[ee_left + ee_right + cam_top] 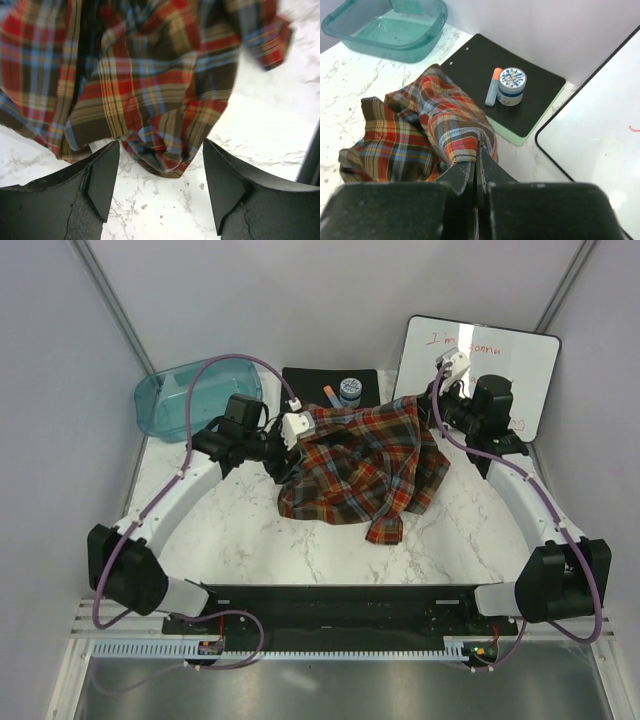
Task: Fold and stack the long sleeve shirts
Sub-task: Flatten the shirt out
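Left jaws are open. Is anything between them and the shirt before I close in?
Nothing visible. Only bare marble table lies between the left gripper and the plaid shirt, whose nearest fold hangs just ahead. The right gripper is shut on another edge.

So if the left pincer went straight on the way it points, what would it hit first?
Most likely the plaid shirt; its bunched edge lies just ahead of the open left pincer, though depth is unclear.
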Tool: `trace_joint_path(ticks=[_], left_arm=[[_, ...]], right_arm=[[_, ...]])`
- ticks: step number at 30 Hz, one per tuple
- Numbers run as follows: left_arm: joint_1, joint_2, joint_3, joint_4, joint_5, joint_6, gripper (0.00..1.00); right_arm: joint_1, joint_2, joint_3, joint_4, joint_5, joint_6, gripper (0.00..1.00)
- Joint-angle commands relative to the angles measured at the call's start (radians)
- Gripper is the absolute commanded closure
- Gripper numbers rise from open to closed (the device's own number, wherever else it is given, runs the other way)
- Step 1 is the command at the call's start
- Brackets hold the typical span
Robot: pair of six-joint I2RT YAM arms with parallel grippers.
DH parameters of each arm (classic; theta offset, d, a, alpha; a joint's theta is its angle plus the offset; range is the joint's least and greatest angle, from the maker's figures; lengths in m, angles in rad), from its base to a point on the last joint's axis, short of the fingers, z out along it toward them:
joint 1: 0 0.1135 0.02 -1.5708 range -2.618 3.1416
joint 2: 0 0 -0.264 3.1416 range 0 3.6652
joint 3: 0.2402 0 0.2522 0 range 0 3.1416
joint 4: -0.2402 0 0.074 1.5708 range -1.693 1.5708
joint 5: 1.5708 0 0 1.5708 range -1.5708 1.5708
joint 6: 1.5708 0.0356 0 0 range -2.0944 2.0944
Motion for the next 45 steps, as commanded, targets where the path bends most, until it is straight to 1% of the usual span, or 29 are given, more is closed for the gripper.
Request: trace_joint_path(ticks=[1,5,6,7,9,10,12,13,16,18,19,20,21,23,24,25,26,27,28,29,30,32,33,34,37,41,43,44,45], left_arm=[[0.024,0.130,-0.115,0.257,-0.099,0.084,0.25],[0.024,0.300,-0.085,0.359,-0.164,0.126,0.27],[0.024,0.367,-0.068,0.359,-0.179,0.137,0.28],[0.024,0.389,-0.051,0.359,-0.178,0.144,0.33],[0.018,0.426,-0.051,0.320,-0.132,0.196,0.46],[0.009,0.431,-0.071,0.301,-0.121,0.218,0.67],[-0.046,0.422,-0.103,0.220,-0.141,0.297,0.84],[-0.071,0.388,-0.159,0.191,-0.143,0.322,0.92],[-0.175,0.290,-0.276,0.007,-0.060,0.414,0.98],[-0.264,0.157,-0.328,-0.112,0.032,0.417,0.98],[-0.293,0.114,-0.368,-0.149,0.061,0.416,0.98],[-0.324,0.024,-0.387,-0.171,0.083,0.413,0.98],[-0.373,-0.011,-0.401,-0.185,0.103,0.392,0.98],[-0.390,-0.084,-0.405,-0.216,0.114,0.353,0.95],[-0.369,-0.097,-0.396,-0.223,0.101,0.307,0.89],[-0.334,-0.104,-0.364,-0.257,0.121,0.302,0.69],[-0.280,-0.111,-0.344,-0.263,0.149,0.298,0.60],[-0.151,-0.120,-0.324,-0.262,0.194,0.267,0.55],[-0.087,-0.121,-0.291,-0.257,0.206,0.259,0.50],[-0.036,-0.121,-0.281,-0.230,0.200,0.256,0.50],[0.026,-0.135,-0.301,-0.182,0.116,0.215,0.50],[0.061,-0.153,-0.347,-0.014,0.016,0.174,0.50],[0.077,-0.160,-0.368,0.035,-0.056,0.160,0.50],[0.078,-0.163,-0.406,0.066,-0.078,0.158,0.50],[0.078,-0.152,-0.442,0.073,-0.080,0.212,0.47],[0.078,-0.179,-0.502,0.019,-0.089,0.287,0.43],[0.078,-0.204,-0.540,-0.004,-0.068,0.296,0.40],[0.076,-0.218,-0.549,-0.010,-0.057,0.293,0.34],[0.075,-0.223,-0.565,-0.021,-0.037,0.289,0.33]], right_arm=[[-0.006,-0.036,-0.029,-0.025,-0.051,0.009,1.00],[-0.009,-0.042,-0.032,-0.031,-0.055,0.026,1.00],[-0.009,-0.047,-0.031,-0.033,-0.052,0.032,1.00],[-0.012,-0.049,-0.029,-0.036,-0.051,0.036,1.00],[-0.014,-0.062,-0.029,-0.043,-0.053,0.036,1.00],[-0.014,-0.067,-0.032,-0.043,-0.053,0.040,1.00],[-0.017,-0.084,-0.035,-0.072,-0.055,0.039,1.00],[-0.018,-0.093,-0.044,-0.092,-0.056,0.034,1.00],[-0.025,-0.130,-0.075,-0.123,-0.061,0.025,1.00],[-0.028,-0.153,-0.089,-0.149,-0.064,0.013,1.00],[-0.029,-0.159,-0.107,-0.164,-0.061,0.011,1.00],[-0.037,-0.165,-0.116,-0.168,-0.059,-0.003,1.00],[-0.040,-0.173,-0.126,-0.171,-0.053,-0.007,1.00],[-0.054,-0.173,-0.149,-0.175,-0.041,-0.012,1.00],[-0.055,-0.165,-0.150,-0.180,-0.041,-0.017,1.00],[-0.058,-0.162,-0.149,-0.192,-0.033,-0.015,1.00],[-0.067,-0.158,-0.147,-0.195,-0.033,-0.012,1.00],[-0.069,-0.154,-0.146,-0.197,-0.036,-0.004,1.00],[-0.069,-0.156,-0.140,-0.195,-0.036,0.002,1.00],[-0.071,-0.151,-0.135,-0.192,-0.036,0.006,1.00],[-0.072,-0.144,-0.129,-0.192,-0.045,0.013,1.00],[-0.072,-0.133,-0.118,-0.181,-0.048,0.032,1.00],[-0.072,-0.121,-0.115,-0.178,-0.053,0.036,1.00],[-0.072,-0.115,-0.115,-0.177,-0.056,0.036,1.00],[-0.072,-0.105,-0.118,-0.174,-0.053,0.037,1.00],[-0.072,-0.098,-0.113,-0.169,-0.048,0.045,1.00],[-0.072,-0.095,-0.115,-0.158,-0.053,0.049,1.00],[-0.072,-0.092,-0.113,-0.154,-0.055,0.051,1.00],[-0.072,-0.085,-0.113,-0.155,-0.056,0.049,1.00]])
